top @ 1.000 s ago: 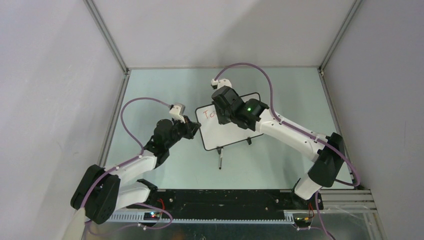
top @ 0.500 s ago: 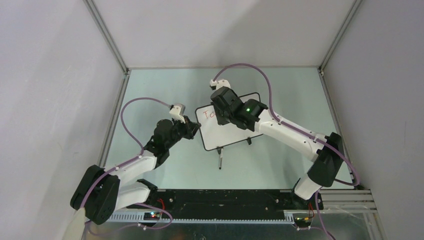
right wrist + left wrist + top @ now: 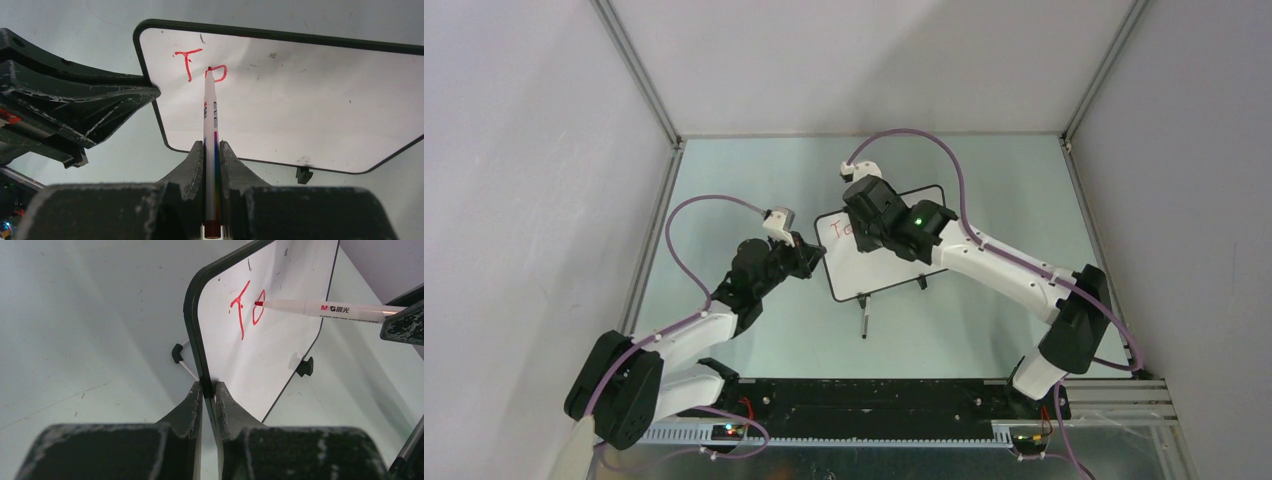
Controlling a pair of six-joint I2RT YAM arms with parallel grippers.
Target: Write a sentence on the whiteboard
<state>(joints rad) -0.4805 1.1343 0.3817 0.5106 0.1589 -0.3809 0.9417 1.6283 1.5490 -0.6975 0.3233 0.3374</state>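
Edgewise, whiteboard (image 3: 270,340) within left gripper (image 3: 209,386)

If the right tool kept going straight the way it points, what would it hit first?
Probably the whiteboard: the marker in the right tool has its tip on it.

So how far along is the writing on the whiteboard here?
Done: the sentence so far is just a red "To" on the whiteboard. In hand: the left gripper clamps the board's edge while the right gripper holds the marker, tip on the "o". Left: every later word; most of the board is blank.
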